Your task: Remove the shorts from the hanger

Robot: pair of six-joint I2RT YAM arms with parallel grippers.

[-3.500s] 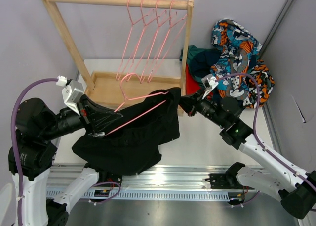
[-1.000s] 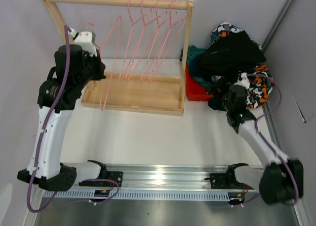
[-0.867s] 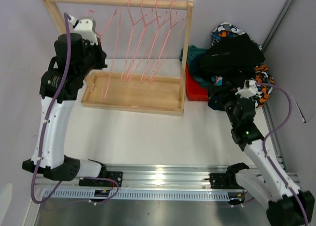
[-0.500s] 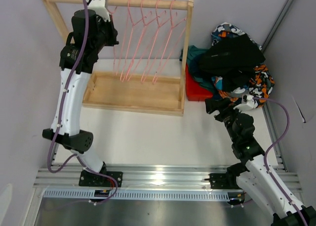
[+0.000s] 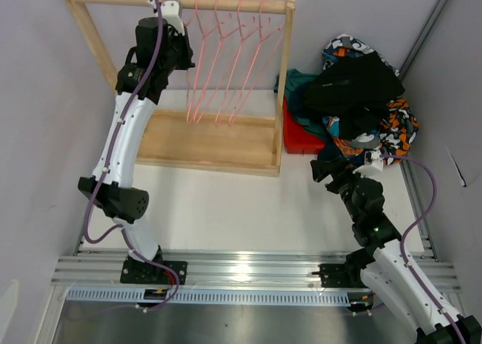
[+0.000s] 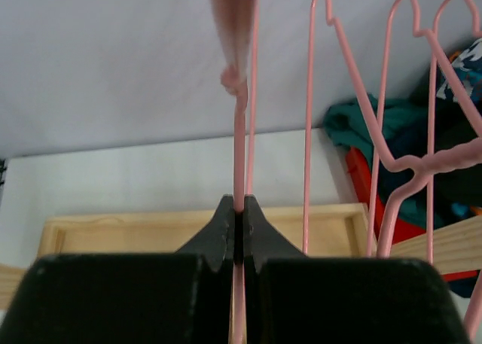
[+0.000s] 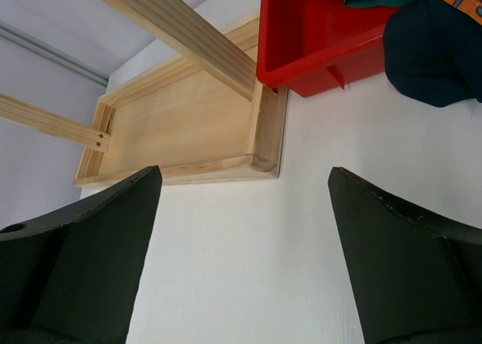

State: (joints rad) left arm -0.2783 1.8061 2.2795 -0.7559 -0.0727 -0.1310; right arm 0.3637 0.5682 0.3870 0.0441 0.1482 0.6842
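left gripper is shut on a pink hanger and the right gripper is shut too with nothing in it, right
No: the right gripper is open, not shut, its jaws wide apart with nothing between them in the right wrist view. The left gripper is shut on a pink hanger.

Left end effector [image 6: 238, 211] raised (clamped), right end effector [image 7: 245, 184] low, agape

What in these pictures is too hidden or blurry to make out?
- Left wrist view: the hanger pinched by the left hand blurs near the lens and runs off the top edge, so its hook is unseen.
- Top view: that hand covers the hook, so whether it sits on the rail is unclear.
- Top view: the shorts overlap in a heap, too tangled to count, and bury most of the red bin.
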